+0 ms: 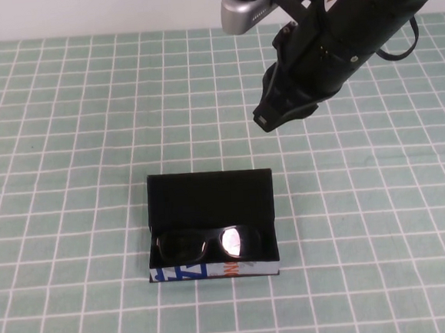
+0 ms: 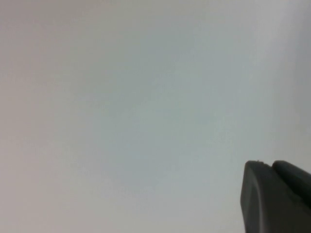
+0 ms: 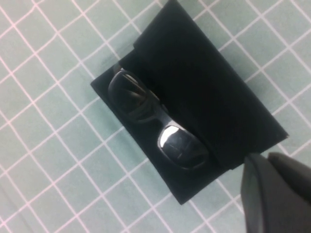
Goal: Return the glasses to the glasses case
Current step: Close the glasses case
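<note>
The black glasses case (image 1: 209,194) lies open near the middle of the table, its lid tilted back and its white front edge with blue and orange marks facing me. The dark glasses (image 1: 205,245) rest inside it, one lens shining. In the right wrist view the glasses (image 3: 155,126) sit in the case (image 3: 209,92) just the same. My right gripper (image 1: 265,121) hangs shut and empty in the air behind and to the right of the case; its tips (image 3: 266,160) are pressed together. My left gripper (image 2: 268,166) is shut, empty and faces a blank pale surface; it is outside the high view.
A green cloth with a white grid (image 1: 67,148) covers the table. A white wall (image 1: 79,12) runs along the far edge. The right arm's dark body and a grey camera housing (image 1: 245,12) hang over the far right.
</note>
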Action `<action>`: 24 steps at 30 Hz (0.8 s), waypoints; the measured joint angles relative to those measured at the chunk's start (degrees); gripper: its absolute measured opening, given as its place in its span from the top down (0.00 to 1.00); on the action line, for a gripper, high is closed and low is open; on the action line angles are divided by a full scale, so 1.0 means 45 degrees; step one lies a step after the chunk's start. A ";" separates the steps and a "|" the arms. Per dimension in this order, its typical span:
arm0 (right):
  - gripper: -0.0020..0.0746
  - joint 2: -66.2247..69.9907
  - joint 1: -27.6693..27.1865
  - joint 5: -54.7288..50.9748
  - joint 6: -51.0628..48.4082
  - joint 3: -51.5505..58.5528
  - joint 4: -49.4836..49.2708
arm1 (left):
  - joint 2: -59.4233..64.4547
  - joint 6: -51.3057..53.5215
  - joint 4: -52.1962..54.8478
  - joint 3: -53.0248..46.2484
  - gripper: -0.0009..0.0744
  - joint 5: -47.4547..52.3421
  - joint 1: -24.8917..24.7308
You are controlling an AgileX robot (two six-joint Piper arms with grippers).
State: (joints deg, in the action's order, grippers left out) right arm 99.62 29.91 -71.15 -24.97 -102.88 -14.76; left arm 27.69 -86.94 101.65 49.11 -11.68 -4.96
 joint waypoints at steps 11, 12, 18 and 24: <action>0.99 0.0000 0.0000 -0.0049 0.0000 0.0000 -0.0187 | 0.0000 0.7449 -0.5526 -0.2815 0.99 0.8537 0.0000; 0.99 0.0000 0.0000 -0.0049 0.0000 0.0000 -0.0187 | 0.0026 0.8974 -0.7292 -0.2901 0.99 0.9382 0.0000; 0.99 0.0000 0.0000 -0.0049 0.0000 0.0000 -0.0274 | 0.0604 1.7506 -1.6560 -0.3089 0.99 1.3136 -0.0182; 0.99 0.0000 0.0000 0.0234 0.0000 0.0000 -0.0506 | 0.1366 2.2446 -2.4901 -0.3202 0.99 1.4654 -0.1046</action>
State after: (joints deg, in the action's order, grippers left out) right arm 99.62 29.91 -70.10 -24.97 -102.88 -17.04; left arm 33.83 14.07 -10.40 34.70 54.26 -9.67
